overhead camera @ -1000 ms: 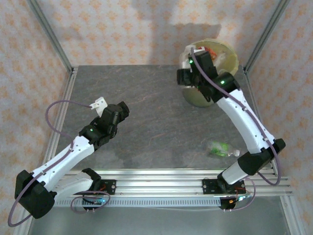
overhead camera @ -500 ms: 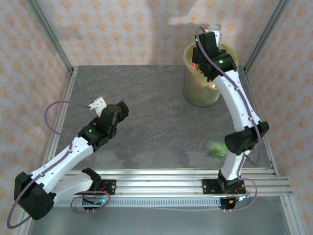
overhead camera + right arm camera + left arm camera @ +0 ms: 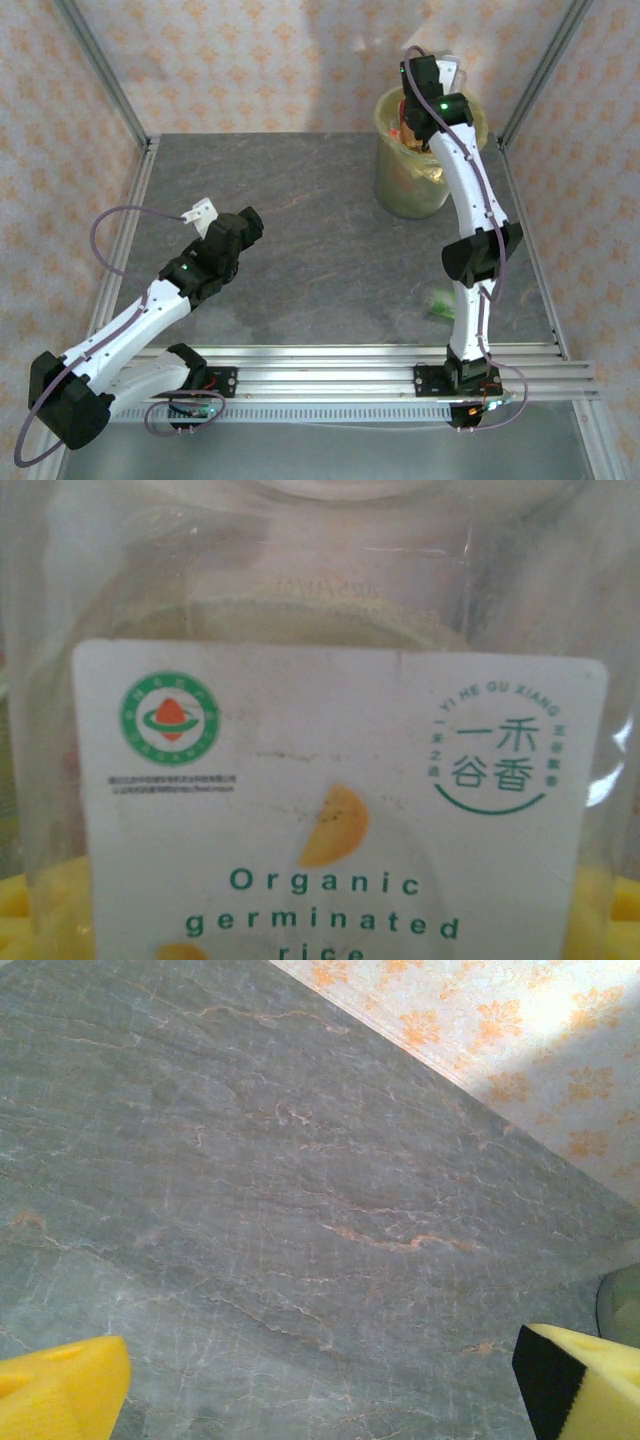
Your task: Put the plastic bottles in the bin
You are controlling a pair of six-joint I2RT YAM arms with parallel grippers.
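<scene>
Clear bottle, label upright, axis vertical

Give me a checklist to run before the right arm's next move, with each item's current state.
1. Grip: ok; the right claw holds the white-labelled bottle between its pads.
2. Position over the bin opening: cannot tell; the claw hangs near the far rim.
3. Bin upright: ok.
4. Other arm: ok; the left claw is open, empty, away from the bin.
5. Bottles cleared: not ok; a green-labelled bottle lies on the table beside the right arm.
</scene>
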